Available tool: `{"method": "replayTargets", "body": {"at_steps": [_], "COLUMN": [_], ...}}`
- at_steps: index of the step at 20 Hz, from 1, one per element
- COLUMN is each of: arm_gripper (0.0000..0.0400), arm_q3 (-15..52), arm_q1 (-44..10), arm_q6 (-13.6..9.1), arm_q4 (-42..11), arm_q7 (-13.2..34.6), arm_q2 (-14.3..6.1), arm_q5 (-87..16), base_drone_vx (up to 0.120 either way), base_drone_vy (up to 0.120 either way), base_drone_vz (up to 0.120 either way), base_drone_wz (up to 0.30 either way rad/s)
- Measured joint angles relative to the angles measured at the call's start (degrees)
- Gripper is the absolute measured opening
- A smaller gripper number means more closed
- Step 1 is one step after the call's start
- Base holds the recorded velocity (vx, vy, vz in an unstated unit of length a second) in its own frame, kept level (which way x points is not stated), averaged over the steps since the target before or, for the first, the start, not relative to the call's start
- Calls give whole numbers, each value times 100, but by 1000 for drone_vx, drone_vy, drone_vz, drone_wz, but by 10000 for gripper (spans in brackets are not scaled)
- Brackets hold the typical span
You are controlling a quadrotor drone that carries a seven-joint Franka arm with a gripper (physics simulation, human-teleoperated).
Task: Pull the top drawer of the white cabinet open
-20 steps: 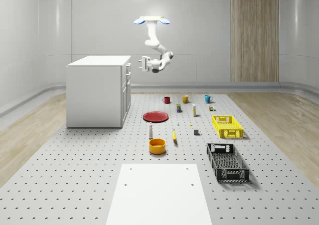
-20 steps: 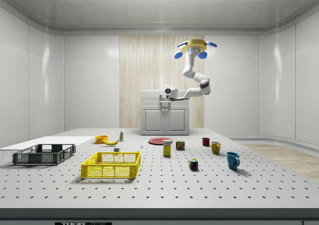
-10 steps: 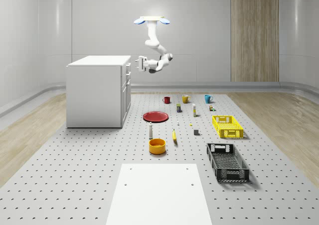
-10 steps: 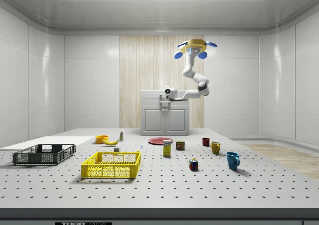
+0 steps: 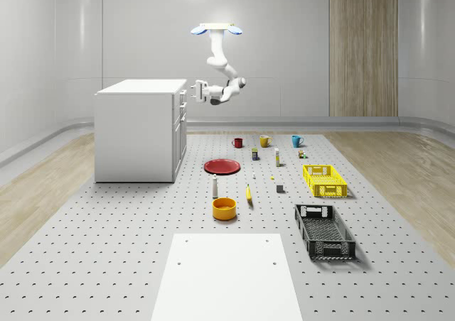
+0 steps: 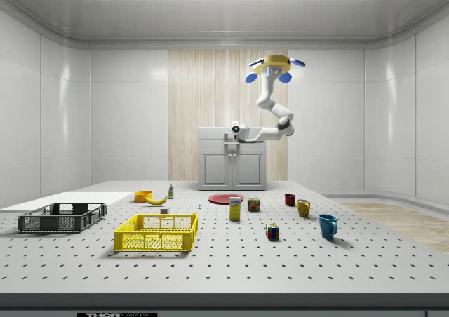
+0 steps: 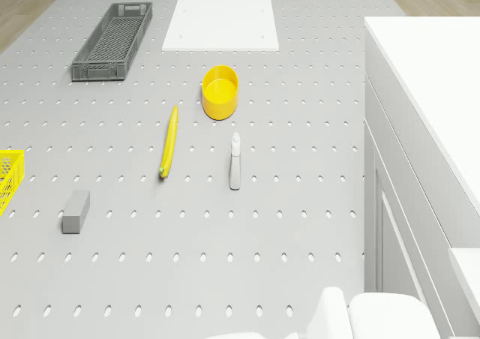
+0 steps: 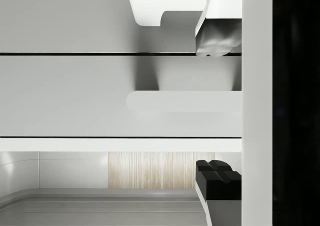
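Observation:
The white cabinet (image 5: 138,129) stands at the whole-scene view's left, its drawer front facing right. My drone (image 5: 215,28) hovers high beside that front, arm bent down towards it. My gripper (image 5: 192,90) is at the top drawer's handle (image 5: 184,91). In the wrist view the white handle bar (image 8: 182,101) lies between the two fingertips (image 8: 217,43), which stand well apart on either side without touching it: the gripper (image 8: 217,108) is open. In the side view the gripper (image 6: 236,133) sits in front of the cabinet's (image 6: 233,166) top edge, below the drone (image 6: 272,68).
On the pegboard floor by the cabinet lie a red plate (image 5: 222,166), a spray bottle (image 7: 235,161), a banana (image 7: 170,140) and a yellow bowl (image 7: 220,91). Further off are a black crate (image 5: 324,231), a yellow crate (image 5: 324,180), several mugs and a white board (image 5: 226,278).
The gripper has moved towards the cabinet front, from a short way off to the top drawer's handle. The drone has kept its place overhead. The drawer has not moved.

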Motion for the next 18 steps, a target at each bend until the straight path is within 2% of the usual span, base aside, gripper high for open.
{"method": "replayTargets", "body": {"at_steps": [11,18], "arm_gripper": [305,305], "arm_q3": [186,384], "arm_q1": [-195,-234], "arm_q6": [-148,-127], "arm_q4": [92,146], "arm_q7": [6,-95], "arm_q2": [131,301], "arm_q5": [160,418], "base_drone_vx": [0,0], "base_drone_vy": [0,0], "base_drone_vz": [0,0], "base_drone_wz": [0,0]}}
